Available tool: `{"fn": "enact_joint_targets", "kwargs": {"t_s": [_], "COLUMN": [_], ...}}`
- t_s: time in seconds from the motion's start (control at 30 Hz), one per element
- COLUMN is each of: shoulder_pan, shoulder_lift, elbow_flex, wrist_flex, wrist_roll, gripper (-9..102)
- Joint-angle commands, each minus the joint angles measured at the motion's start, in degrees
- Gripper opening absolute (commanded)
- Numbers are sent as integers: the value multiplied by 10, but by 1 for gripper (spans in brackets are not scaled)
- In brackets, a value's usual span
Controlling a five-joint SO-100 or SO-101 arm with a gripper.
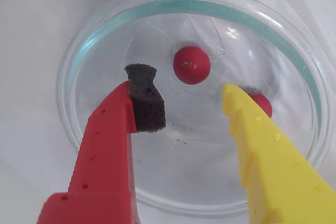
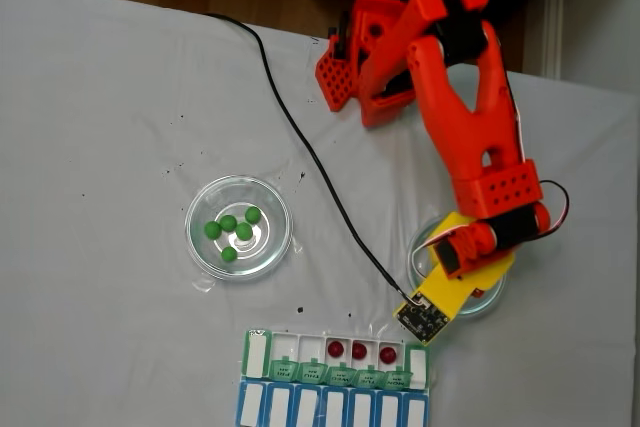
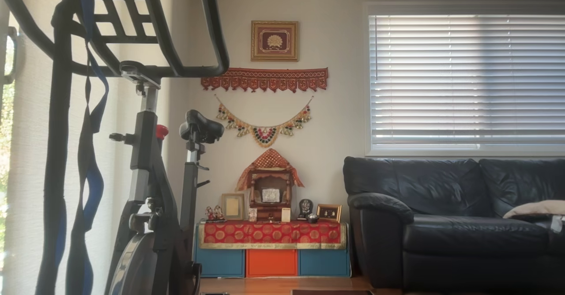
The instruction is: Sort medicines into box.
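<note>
Fixed view, left to right: green balls [image 2: 232,230], five, in a clear glass dish [image 2: 271,245] left of the table's [image 2: 100,147] middle, untouched. At the table's near edge the box [image 2: 257,355], lids open, three red balls [image 2: 359,350] in the right-hand compartments of its green row. Right of that, toward the table's right edge, a second dish [image 2: 484,297] with the gripper [image 2: 463,287] over it.

Wrist view: gripper [image 1: 186,106] open wide, holding nothing, red finger [image 1: 113,129] with a dark foam pad [image 1: 144,98] on the left, yellow finger [image 1: 247,124] on the right. One red ball [image 1: 191,65] lies loose beyond the tips near the dish's middle; another [image 1: 261,103] is half hidden behind the yellow finger.

Risks (my read): the ball is not between the fingers yet, so closing now grabs air. A round ball on slick glass can squirt sideways under an off-centre pinch. The yellow tip may nudge the hidden ball or shove the dish.
</note>
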Motion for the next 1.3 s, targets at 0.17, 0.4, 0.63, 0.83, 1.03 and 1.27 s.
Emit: {"fn": "enact_joint_targets", "kwargs": {"t_s": [0.17, 0.4, 0.63, 0.83, 1.03, 1.27], "shoulder_pan": [-7, -9, -11, -11, -12, -13], "shoulder_lift": [9, -9, -21, -21, -22, -32], "elbow_flex": [-1, 4, 7, 11, 14, 18], "wrist_flex": [-19, -32, -45, -49, -53, -65], "wrist_roll": [-6, -9, -8, -7, -9, -8], "gripper": [19, 18, 18, 17, 17, 16]}}
